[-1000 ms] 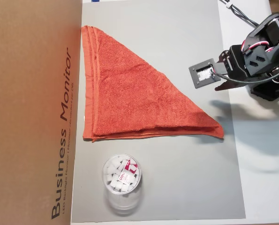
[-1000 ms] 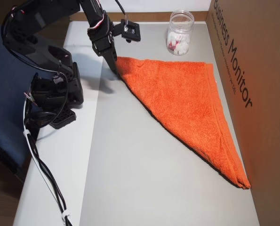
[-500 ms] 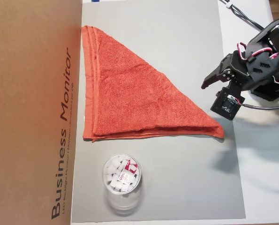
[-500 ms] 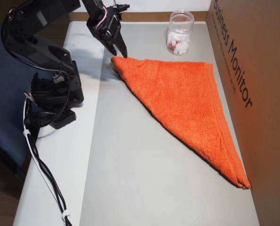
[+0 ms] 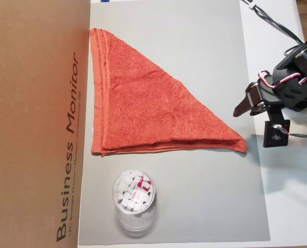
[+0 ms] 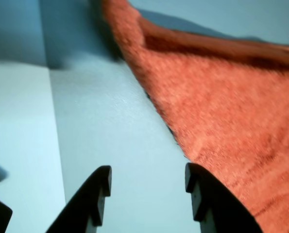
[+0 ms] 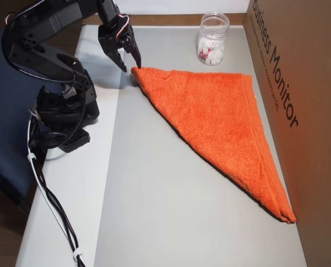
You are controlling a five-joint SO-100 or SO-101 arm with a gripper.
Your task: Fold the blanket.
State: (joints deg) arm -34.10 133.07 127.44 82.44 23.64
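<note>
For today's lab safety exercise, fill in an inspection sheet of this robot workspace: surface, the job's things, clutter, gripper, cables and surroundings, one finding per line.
Surface: grey mat on a white table; the mat is bare apart from the items below.
Job's things: orange blanket lies flat on the mat, folded into a triangle, one long edge along the cardboard box.
Clutter: clear plastic cup holding small white pieces stands on the mat beside the blanket, apart from it.
Gripper: gripper is open and empty, next to the blanket's pointed corner.
Cables: black cables trail over the white table from the arm's base.
Surroundings: a blue surface past the table edge.
</note>
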